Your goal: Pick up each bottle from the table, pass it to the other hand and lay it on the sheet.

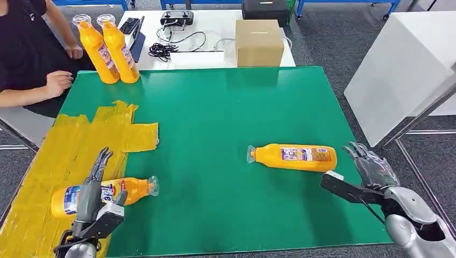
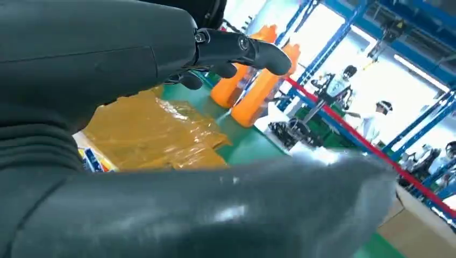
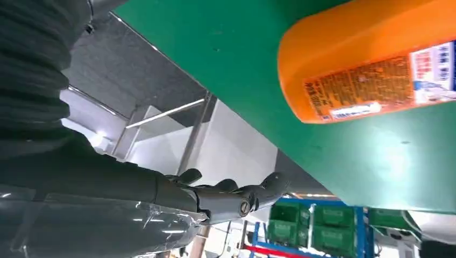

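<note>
An orange bottle point(image 1: 294, 156) lies on its side on the green table point(image 1: 226, 113), cap pointing left; its base fills part of the right wrist view point(image 3: 371, 64). My right hand point(image 1: 365, 174) hovers open just right of its base, not touching it. A second orange bottle point(image 1: 107, 193) lies on the yellow sheet point(image 1: 80, 145) at the front left. My left hand point(image 1: 97, 196) is above it with fingers spread, holding nothing. Two more orange bottles point(image 1: 110, 48) stand upright at the table's far left corner; the left wrist view shows them point(image 2: 247, 88) beyond my left hand point(image 2: 236, 51).
A person's hands point(image 1: 59, 83) rest at the far left edge near the standing bottles. Behind the table are a cardboard box point(image 1: 259, 42), cables and a controller point(image 1: 177, 20) on a white surface. A white cabinet point(image 1: 403, 70) stands to the right.
</note>
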